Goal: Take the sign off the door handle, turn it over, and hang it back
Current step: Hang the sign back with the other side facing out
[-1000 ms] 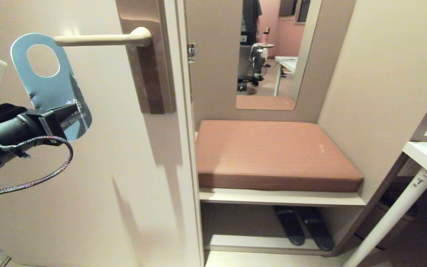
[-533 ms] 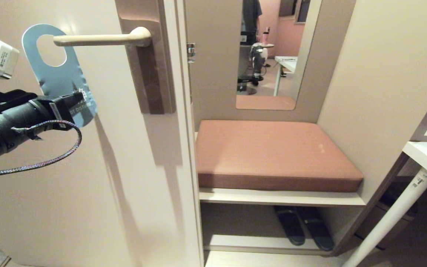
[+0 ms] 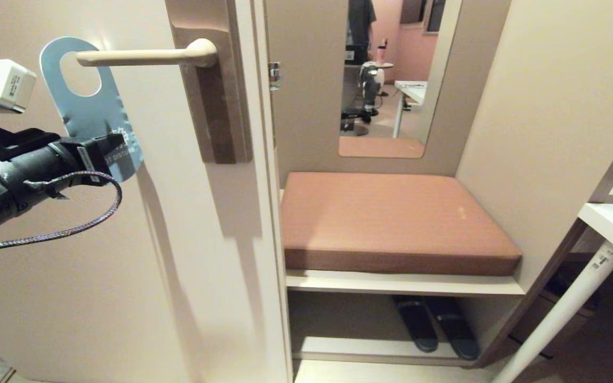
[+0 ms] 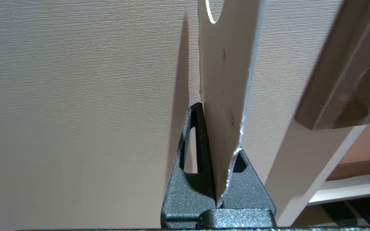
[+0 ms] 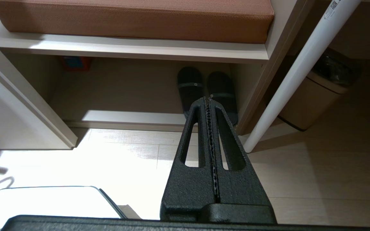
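The sign shows its blue side and leans left at the top. My left gripper is shut on its lower end, over the printed words. The oval hole sits at the tip of the cream door handle, and the lever crosses in front of the sign's rim. I cannot tell if the tip is through the hole. In the left wrist view the sign stands edge-on between the fingers of my left gripper, close to the door, with the brown backplate beside it. My right gripper is shut and empty, hanging low over the floor.
Right of the door edge is a niche with a brown cushioned bench, dark slippers on the shelf below, and a mirror reflecting a person. A white table leg slants at the right, with a bin behind it.
My left gripper has carried the sign up and to the right, toward the handle. The hole was left of and below the lever's tip and now sits at it.
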{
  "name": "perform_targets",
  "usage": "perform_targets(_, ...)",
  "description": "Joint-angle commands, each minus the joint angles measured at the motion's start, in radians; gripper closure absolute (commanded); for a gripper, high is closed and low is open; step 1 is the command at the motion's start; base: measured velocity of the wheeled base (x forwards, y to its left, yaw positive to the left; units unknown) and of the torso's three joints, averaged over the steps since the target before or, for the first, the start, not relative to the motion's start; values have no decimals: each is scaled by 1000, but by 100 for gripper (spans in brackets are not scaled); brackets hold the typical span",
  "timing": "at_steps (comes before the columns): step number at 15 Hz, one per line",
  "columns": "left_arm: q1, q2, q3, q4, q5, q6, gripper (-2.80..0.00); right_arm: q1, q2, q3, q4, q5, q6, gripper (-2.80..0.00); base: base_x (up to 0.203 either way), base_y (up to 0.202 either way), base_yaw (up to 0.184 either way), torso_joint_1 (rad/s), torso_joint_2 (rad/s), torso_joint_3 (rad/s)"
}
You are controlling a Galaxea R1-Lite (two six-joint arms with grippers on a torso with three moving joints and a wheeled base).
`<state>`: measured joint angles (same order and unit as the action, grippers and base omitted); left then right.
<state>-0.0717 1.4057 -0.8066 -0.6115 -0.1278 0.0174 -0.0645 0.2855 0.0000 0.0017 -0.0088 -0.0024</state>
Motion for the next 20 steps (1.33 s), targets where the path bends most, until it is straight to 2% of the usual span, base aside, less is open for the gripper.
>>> perform_targets(1,0,1,0,-4,-7,-1,0,0,1,0,0,0,-1,0,0,0,0,0,0,0)
perform_targets(11,-4,21,-49,-4,-9,0,0,-1,1,0,0,0,-1,0,0,0,0,0,0,0)
perform_targets(20,-62,-2,-41,-4,-7,1,0,0,1,0,0,0,-1,0,0,0,0,0,0,0)
